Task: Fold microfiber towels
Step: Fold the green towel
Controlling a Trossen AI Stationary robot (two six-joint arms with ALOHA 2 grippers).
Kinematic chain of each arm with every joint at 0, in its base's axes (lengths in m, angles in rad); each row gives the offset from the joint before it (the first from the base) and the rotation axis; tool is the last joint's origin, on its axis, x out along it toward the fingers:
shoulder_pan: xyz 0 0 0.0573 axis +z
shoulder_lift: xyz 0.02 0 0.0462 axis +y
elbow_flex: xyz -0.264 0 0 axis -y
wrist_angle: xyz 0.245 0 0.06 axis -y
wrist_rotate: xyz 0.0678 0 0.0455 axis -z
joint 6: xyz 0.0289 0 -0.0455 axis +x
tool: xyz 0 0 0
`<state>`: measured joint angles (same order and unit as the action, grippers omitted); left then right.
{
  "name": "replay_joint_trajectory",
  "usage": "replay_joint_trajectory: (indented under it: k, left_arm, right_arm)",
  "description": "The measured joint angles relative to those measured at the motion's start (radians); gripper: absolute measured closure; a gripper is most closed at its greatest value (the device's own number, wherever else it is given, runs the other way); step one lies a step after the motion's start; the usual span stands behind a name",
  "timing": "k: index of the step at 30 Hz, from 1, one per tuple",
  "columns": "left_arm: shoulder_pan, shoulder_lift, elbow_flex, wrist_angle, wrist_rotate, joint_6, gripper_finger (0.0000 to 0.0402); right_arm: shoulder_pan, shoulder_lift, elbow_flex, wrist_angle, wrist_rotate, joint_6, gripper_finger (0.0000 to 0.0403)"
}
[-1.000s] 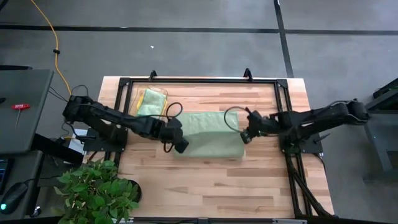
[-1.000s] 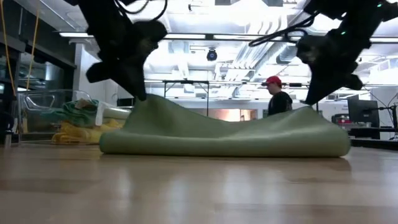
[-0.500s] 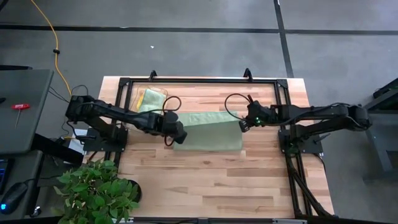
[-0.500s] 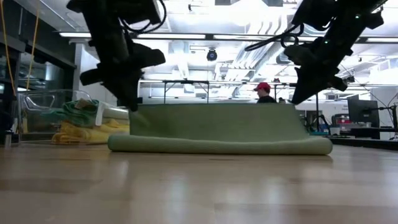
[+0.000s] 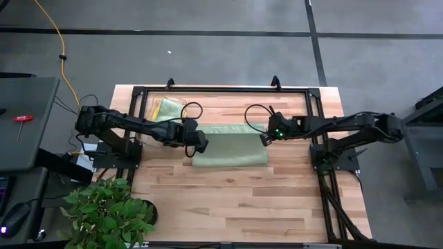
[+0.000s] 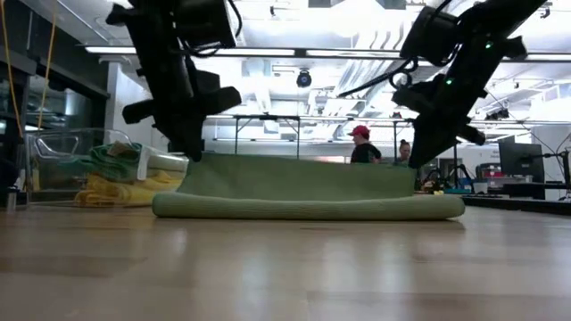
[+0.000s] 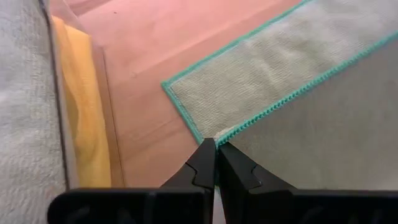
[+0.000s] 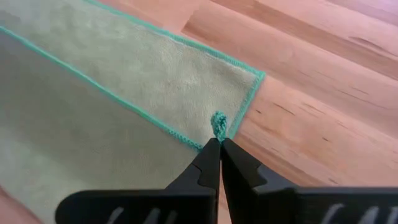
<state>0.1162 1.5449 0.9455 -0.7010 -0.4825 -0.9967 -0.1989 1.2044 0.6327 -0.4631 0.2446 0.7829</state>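
Both tools, left [image 7: 215,148] and right [image 8: 219,144], were clamped on the pale sage-green microfiber towel's [image 5: 232,149] raised corners; uneven travel risked a skewed fold.

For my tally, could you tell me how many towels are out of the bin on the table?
1: a green towel at mid-table, pinched at both corners. The clear bin holds yellow and green ones; that heap can't be counted.

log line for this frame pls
step: folding green towel | left gripper: shut on towel corner | right gripper: shut on other corner | flap: raised, not yet laid | spare towels: back left
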Motion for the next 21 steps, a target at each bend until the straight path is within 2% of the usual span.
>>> replay_joint_trajectory:
  k: [12,21]
  left_arm:
    - [0.022,0.121,0.000,0.070,-0.001,0.061,0.0401]
    - [0.021,0.130,0.000,0.071,-0.025,0.066,0.0401]
  right_arm:
    - [0.000,0.035,0.000,0.003,0.075,0.028,0.0403]
    - [0.000,0.035,0.000,0.009,0.108,0.057,0.0403]
